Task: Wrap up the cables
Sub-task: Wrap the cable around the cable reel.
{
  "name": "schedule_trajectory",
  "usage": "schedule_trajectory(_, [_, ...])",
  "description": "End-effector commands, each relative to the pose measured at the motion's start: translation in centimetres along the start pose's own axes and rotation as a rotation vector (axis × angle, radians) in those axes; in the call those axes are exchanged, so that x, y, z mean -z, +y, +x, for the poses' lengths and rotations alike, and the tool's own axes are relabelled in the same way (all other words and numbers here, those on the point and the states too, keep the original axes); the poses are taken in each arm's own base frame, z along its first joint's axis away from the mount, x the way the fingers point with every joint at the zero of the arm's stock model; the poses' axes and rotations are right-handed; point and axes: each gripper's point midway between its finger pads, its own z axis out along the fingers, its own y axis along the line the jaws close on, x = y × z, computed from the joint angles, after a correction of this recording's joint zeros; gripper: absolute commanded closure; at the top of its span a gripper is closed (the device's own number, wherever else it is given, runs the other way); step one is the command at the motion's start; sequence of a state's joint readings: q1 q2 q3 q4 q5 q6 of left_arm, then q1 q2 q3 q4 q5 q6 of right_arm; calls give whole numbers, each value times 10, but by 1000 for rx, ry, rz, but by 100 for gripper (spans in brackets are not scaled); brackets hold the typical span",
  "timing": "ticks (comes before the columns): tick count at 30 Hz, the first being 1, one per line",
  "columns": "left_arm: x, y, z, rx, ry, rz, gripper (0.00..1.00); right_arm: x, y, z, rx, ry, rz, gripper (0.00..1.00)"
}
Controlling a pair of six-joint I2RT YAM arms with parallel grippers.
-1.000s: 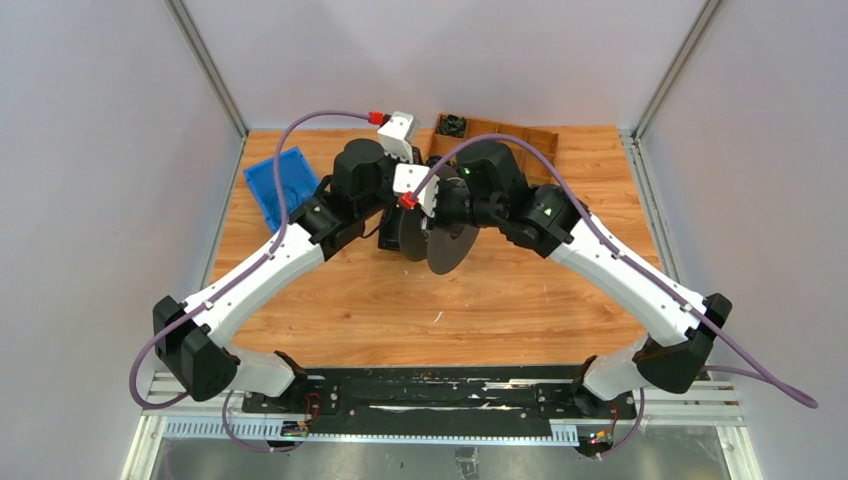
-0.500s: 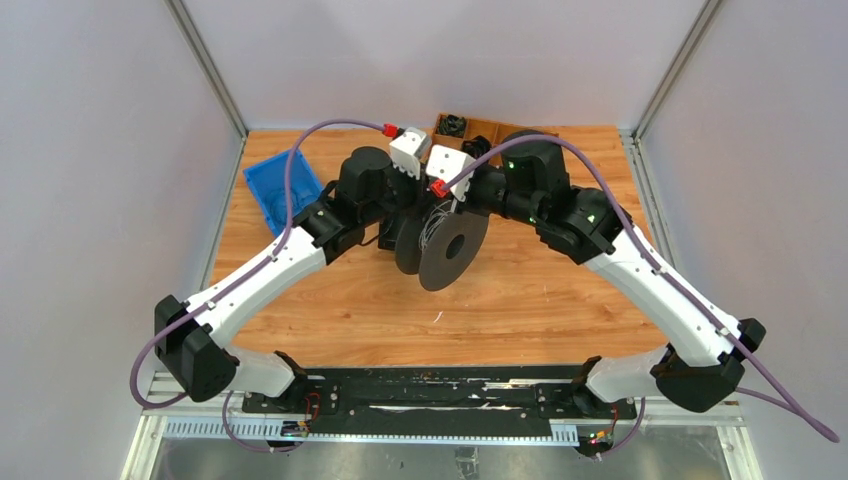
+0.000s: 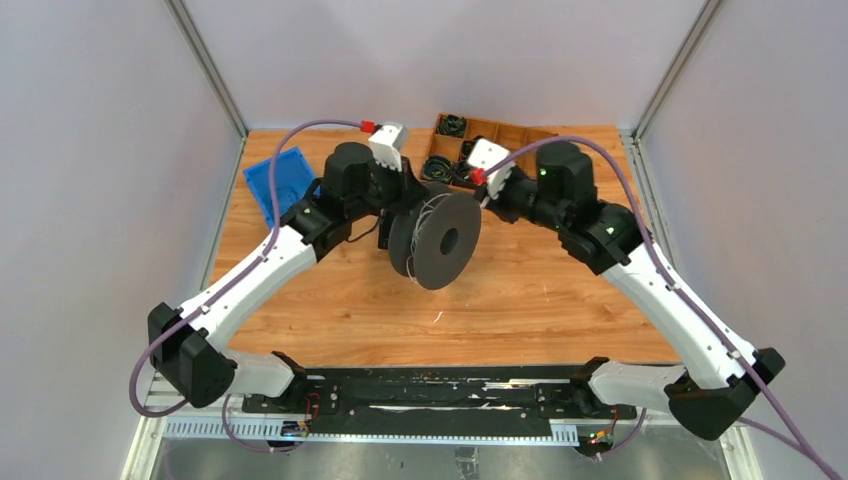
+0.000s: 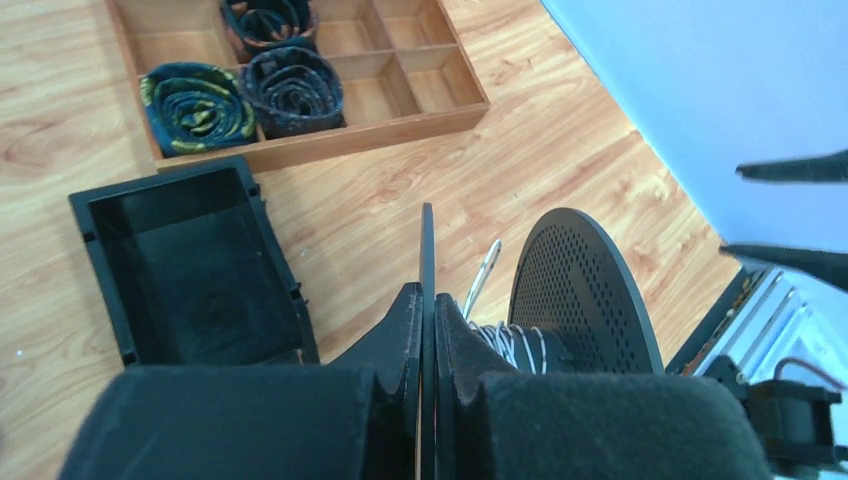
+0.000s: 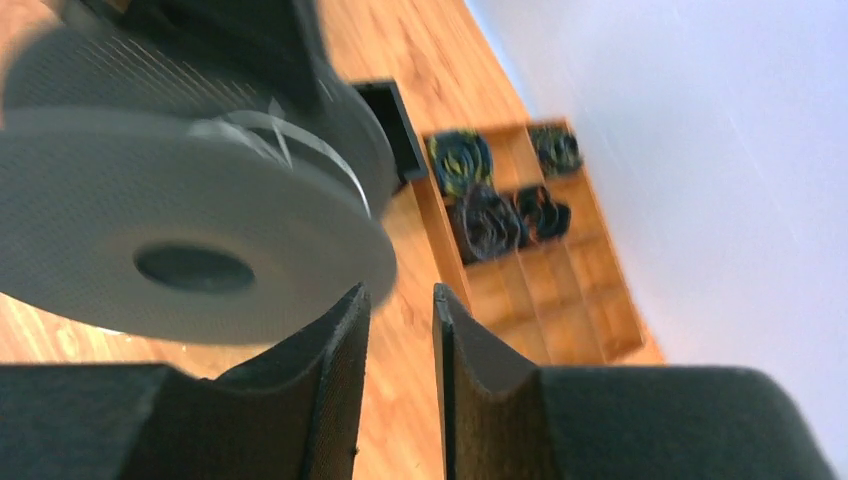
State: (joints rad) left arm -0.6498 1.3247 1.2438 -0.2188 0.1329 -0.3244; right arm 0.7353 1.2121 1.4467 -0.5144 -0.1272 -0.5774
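At this moment, the left gripper (image 4: 428, 302) was closed tight on the thin edge of one flange of the black spool (image 3: 440, 240). The right gripper (image 5: 399, 295) stood just beside the spool's outer flange, its fingers parted by a narrow gap with nothing between them. The cables (image 4: 515, 342) lay as silvery turns around the hub, between the two flanges, and a short free end (image 4: 483, 275) stuck out from the winding.

Note the following hazards:

1. The spool hung from a pinch on one flange rim only. Any pull on the wire would likely pivot or slip it in that grip. Its lower edge was clear of the table (image 3: 520, 300).
2. The free end was unsecured. Loose turns could spring off the hub and tangle.
3. The right fingers were barely apart. The thin wire would be easy to miss, and closing near the flange could knock the spool.
4. The right wrist view was blurred, so fine alignment there was unreliable.

No brand, label or writing was legible on the spool, the wooden tray (image 4: 330, 130) or the black box (image 4: 100, 290).
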Motion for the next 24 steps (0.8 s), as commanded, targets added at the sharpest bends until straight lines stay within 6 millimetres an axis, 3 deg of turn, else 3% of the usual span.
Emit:
schedule_trajectory(1, [21,-4,-46,177,-138,84,99,11,-19,21,-310,-101,38,67])
schedule_trajectory(6, [30,7,-55,379,-172,159,100,9,-13,46,-506,-130,-26,50])
schedule_trajectory(17, [44,85,-53,974,-233,97,100,-2,52,65,-606,-201,-265,46])
schedule_trajectory(24, [43,106,-41,1062,-246,47,100,-25,71,59,-639,-390,-349,38])
